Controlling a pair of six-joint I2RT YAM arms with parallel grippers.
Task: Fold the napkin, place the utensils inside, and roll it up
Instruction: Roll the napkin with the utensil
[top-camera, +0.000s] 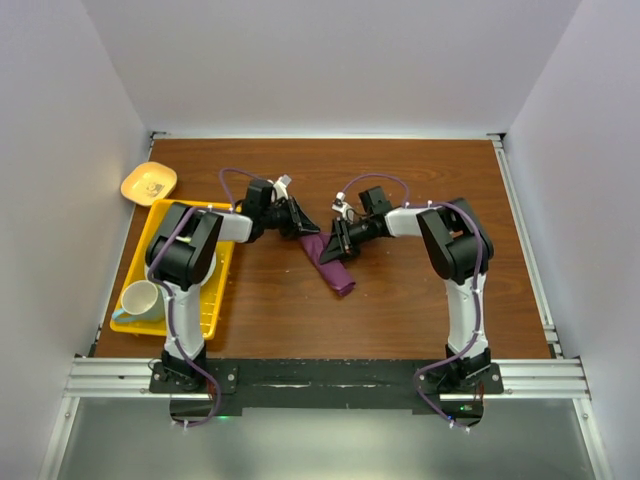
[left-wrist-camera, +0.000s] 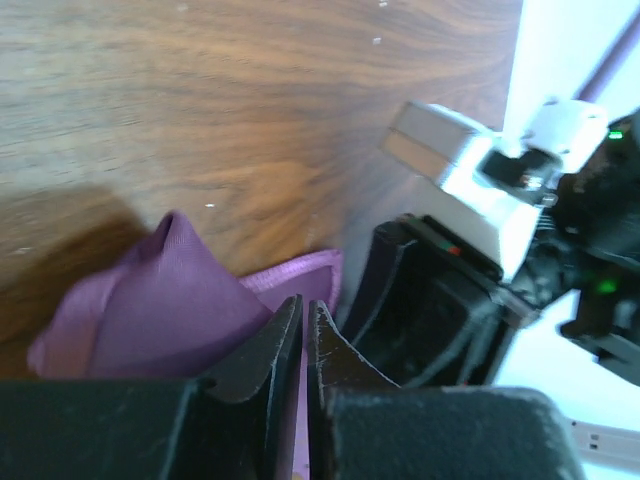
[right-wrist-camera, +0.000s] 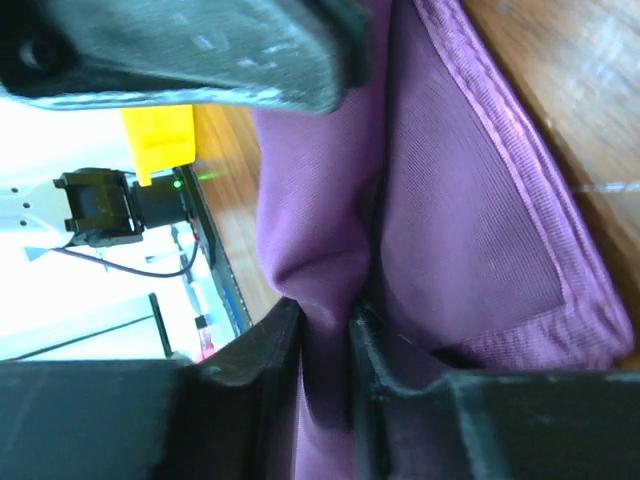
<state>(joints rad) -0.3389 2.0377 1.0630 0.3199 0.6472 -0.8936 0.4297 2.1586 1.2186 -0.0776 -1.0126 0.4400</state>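
The plum-purple cloth napkin (top-camera: 332, 266) lies bunched into a narrow strip near the middle of the brown wooden desk (top-camera: 420, 190), slanting toward the near edge. The left gripper (top-camera: 300, 222) has its fingers pressed almost together at the strip's far end, with purple cloth showing in the slit. The right gripper (right-wrist-camera: 325, 315) pinches a raised fold of napkin. A yellow slatted plastic tray (top-camera: 222, 290) holding a white mug (top-camera: 140, 298) sits by the left edge.

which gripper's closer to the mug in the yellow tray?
Left. The left gripper is at the napkin's far end, just right of the yellow tray holding the mug. The right gripper grips the napkin farther right.
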